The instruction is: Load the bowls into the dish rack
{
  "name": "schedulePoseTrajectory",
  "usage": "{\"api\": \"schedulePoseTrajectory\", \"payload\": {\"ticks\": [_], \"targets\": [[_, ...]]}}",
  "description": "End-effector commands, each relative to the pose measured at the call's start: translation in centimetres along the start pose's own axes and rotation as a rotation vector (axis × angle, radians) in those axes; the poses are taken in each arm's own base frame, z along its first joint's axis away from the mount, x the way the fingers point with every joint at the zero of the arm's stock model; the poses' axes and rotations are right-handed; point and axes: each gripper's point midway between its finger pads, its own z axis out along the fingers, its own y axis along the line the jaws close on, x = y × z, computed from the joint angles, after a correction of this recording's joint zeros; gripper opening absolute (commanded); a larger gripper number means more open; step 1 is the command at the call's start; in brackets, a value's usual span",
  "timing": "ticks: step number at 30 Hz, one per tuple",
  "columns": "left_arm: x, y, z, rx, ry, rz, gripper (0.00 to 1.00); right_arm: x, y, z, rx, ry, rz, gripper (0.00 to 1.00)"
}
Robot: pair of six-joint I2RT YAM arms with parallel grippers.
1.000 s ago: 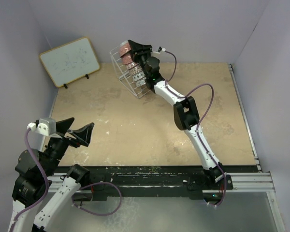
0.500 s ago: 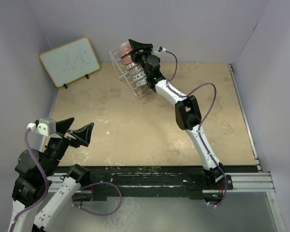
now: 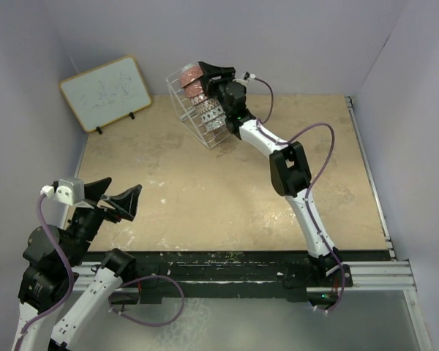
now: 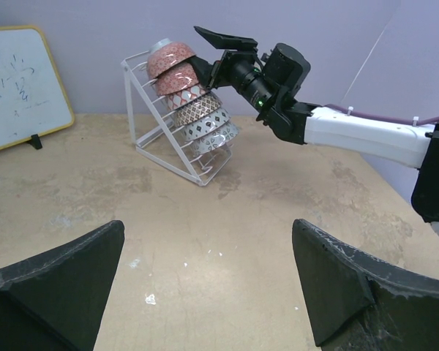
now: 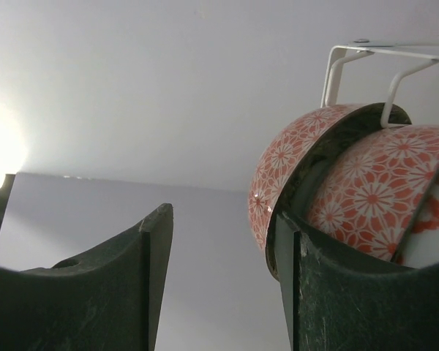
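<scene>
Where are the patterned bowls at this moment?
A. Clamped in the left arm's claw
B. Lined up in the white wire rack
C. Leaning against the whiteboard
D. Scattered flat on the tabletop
B: the bowls sit on edge, one behind another, in the sloping white wire dish rack at the back of the table.

In the right wrist view we see only two wire loops of the dish rack point(image 5: 395, 48) — the edges cut off the rest. The red bowls point(image 5: 351, 197) lie partly behind a finger point(image 5: 336, 292) of the right gripper point(image 5: 221, 219); whether it touches them, we cannot tell. The marks on the whiteboard point(image 3: 106, 91) are too small to read.
</scene>
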Motion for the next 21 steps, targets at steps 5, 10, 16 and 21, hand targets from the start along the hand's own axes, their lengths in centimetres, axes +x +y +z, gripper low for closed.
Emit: {"api": "schedulePoseTrajectory", "payload": {"ticks": [5, 10, 16, 21], "targets": [[-2.5, -0.7, 0.1, 0.016, -0.071, -0.025, 0.99, -3.0, 0.4, -0.9, 0.059, -0.051, 0.0, 0.59], [-2.5, -0.6, 0.3, 0.011, -0.063, -0.026, 0.99, -3.1, 0.6, -1.7, 0.057, -0.039, -0.003, 0.59], [-2.2, -0.8, 0.6, 0.011, -0.044, -0.048, 0.99, -2.8, 1.6, -2.7, 0.041, -0.015, -0.018, 0.59], [-2.1, -0.9, 0.8, 0.01, -0.033, -0.063, 0.99, -2.7, 2.6, -3.5, 0.02, -0.002, -0.027, 0.59]]}}
